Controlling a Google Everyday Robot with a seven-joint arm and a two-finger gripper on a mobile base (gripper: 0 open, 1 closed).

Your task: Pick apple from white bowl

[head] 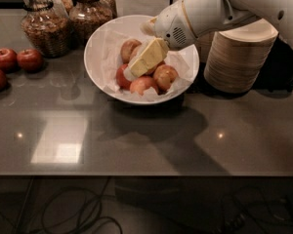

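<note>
The white bowl (103,43), lined with crinkled white paper, stands at the back middle of the grey counter and holds several apples. My gripper (139,67) reaches down into it from the upper right, its yellow end resting over the middle of the pile. The large pale yellow-tan apple lies right under the gripper and is mostly hidden by it; only its left edge (136,52) shows. Smaller red-and-yellow apples (164,76) lie around it in the bowl.
Three dark red apples (29,60) lie on the counter at the far left. Two glass jars (45,28) stand behind the bowl's left side. A stack of beige paper bowls (239,57) stands just right of the bowl, under my arm.
</note>
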